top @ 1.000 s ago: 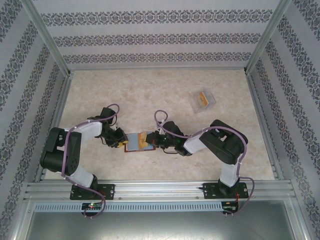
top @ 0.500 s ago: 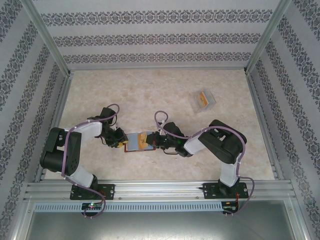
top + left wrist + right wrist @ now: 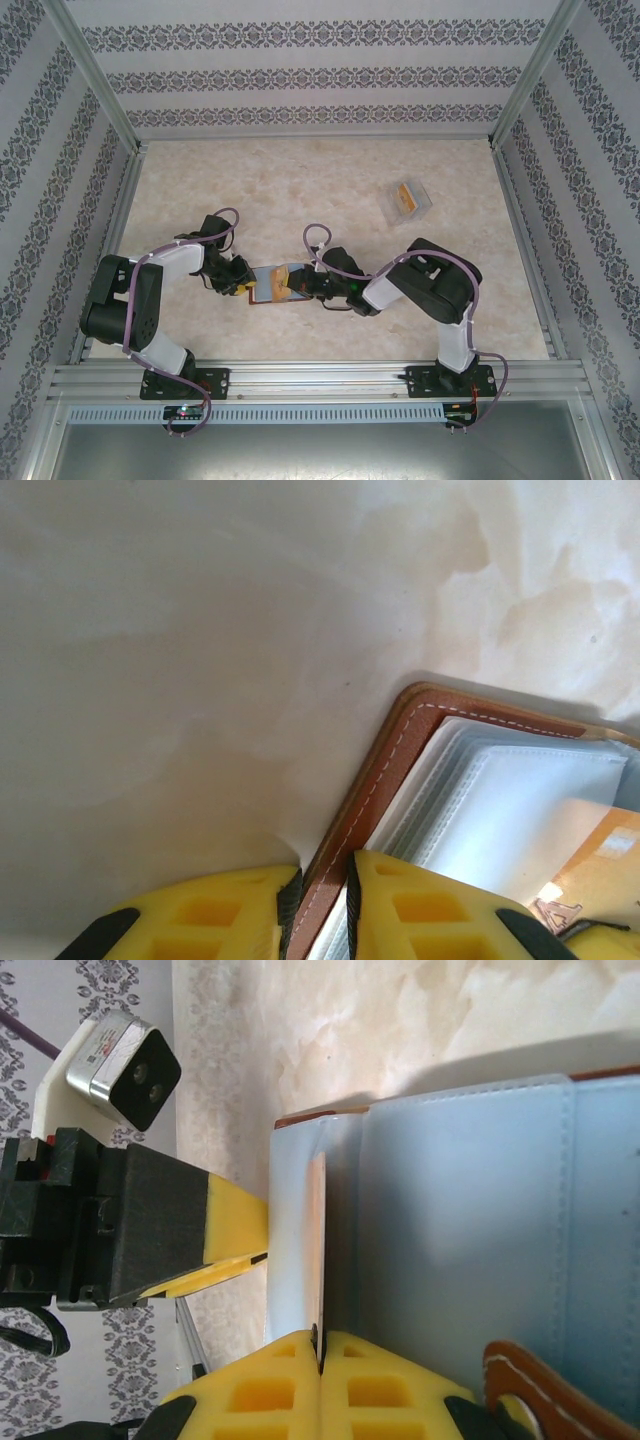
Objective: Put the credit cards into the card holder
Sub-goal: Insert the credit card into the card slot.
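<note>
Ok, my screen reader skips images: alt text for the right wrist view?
The right pincer, shut on an orange credit card edge-on, holds it at a pocket of the open card holder; the left pincer clamps its edge.

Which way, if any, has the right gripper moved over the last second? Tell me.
Yes: the right gripper has slid left, away from the clear box, further over the card holder.
</note>
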Controlling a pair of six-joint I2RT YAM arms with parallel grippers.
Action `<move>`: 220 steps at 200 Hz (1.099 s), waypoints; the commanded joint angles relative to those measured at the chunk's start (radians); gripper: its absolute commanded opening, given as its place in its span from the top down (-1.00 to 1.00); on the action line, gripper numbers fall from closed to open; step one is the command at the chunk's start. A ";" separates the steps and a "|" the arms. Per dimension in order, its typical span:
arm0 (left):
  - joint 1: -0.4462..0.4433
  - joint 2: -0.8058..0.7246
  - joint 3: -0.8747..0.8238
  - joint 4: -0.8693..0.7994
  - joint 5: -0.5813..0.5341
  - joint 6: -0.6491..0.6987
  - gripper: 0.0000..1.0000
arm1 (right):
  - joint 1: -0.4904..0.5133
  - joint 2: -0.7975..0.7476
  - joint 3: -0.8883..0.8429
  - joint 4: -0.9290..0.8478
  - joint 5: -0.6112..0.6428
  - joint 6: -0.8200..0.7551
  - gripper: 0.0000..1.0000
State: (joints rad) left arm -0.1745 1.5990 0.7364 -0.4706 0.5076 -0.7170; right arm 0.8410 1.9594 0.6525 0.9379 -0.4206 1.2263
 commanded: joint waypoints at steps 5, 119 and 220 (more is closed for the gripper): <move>-0.044 0.159 -0.097 0.220 -0.052 -0.011 0.52 | 0.010 0.055 0.018 0.073 0.022 0.033 1.00; -0.044 0.146 -0.108 0.233 -0.030 -0.025 0.53 | 0.068 0.088 0.052 0.098 0.123 0.053 0.97; -0.045 0.137 -0.097 0.220 -0.037 -0.021 0.51 | 0.069 -0.109 0.074 -0.313 0.187 -0.089 0.48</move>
State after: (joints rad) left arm -0.1745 1.5970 0.7307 -0.4606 0.5125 -0.7349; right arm 0.9062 1.8893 0.6968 0.7742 -0.2653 1.2110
